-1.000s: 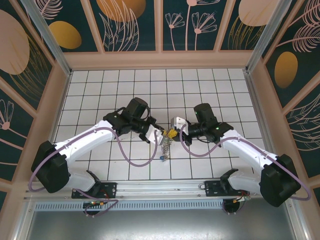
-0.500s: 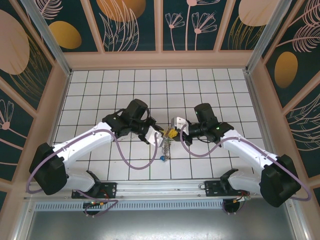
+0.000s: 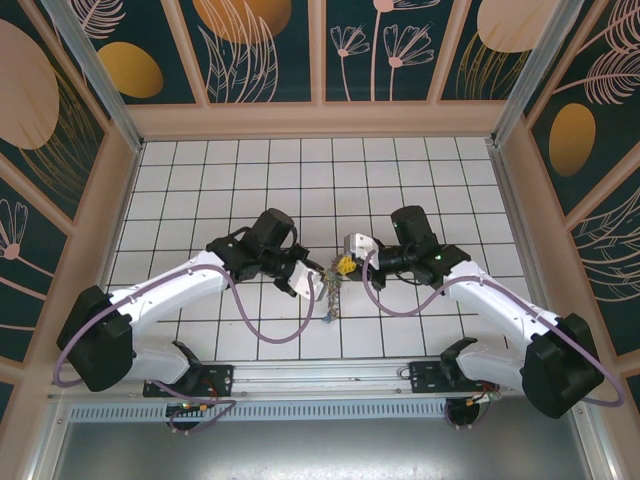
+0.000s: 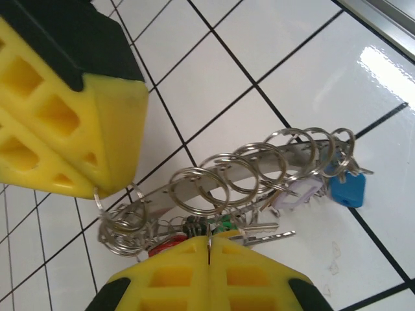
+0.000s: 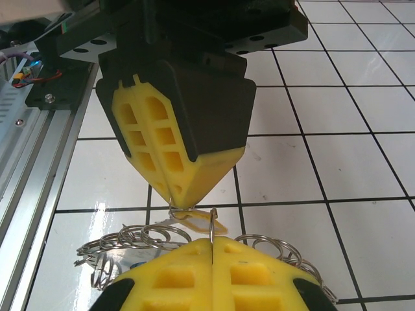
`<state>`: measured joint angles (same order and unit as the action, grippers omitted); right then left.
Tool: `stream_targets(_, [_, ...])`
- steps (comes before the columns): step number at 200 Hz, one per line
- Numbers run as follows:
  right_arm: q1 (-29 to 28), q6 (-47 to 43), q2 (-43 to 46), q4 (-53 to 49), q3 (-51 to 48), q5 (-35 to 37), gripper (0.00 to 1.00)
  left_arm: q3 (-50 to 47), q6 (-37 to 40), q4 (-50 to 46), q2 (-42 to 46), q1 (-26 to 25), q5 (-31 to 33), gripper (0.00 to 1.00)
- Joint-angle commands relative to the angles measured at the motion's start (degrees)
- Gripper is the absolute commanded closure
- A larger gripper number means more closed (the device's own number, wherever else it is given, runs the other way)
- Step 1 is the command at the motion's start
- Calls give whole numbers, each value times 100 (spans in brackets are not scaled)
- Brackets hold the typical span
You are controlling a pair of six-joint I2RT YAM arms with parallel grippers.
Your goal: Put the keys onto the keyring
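Reaching in from the left, the left end effector [image 3: 308,282] has its yellow fingers [image 4: 168,278] pressed fully together. In the left wrist view a thin wire loop of the keyring [image 4: 259,170] is pinched in the seam between them. That grip looks meant to steady the bunch so the other arm can work on it.

The keyring sits between the two arms, over the middle of the white tiled tabletop [image 3: 220,170]. It is a curved metal band strung with many small silver rings, and its loose end trails toward the near edge. I cannot tell whether that end rests on the tile or hangs just above it.

Among the keys [image 4: 256,230], a red head [image 4: 165,244] and a green head [image 4: 222,225] bunch just beside the left fingers. A blue head [image 4: 348,190] lies at the trailing end, and a yellow head [image 5: 202,223] lies between the two tips.

On the right, the right end effector [image 3: 352,262] is likewise closed tight, with a thin loop rising from its seam in the right wrist view. The two tips nearly meet, probably so one loop can be worked onto another. No brand, label or writing can be read.
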<state>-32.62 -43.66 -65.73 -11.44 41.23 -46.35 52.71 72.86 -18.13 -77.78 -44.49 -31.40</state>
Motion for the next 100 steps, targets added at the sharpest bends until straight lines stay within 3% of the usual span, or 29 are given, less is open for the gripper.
stream_targets(1, [-31, -252, 157, 14, 141, -104, 100, -7, -366, 304, 175, -29, 10, 100])
stream_targets(100, [-244, -441, 174, -51, 95, -34, 100, 443, -511, 248, 6, -9, -193, 100])
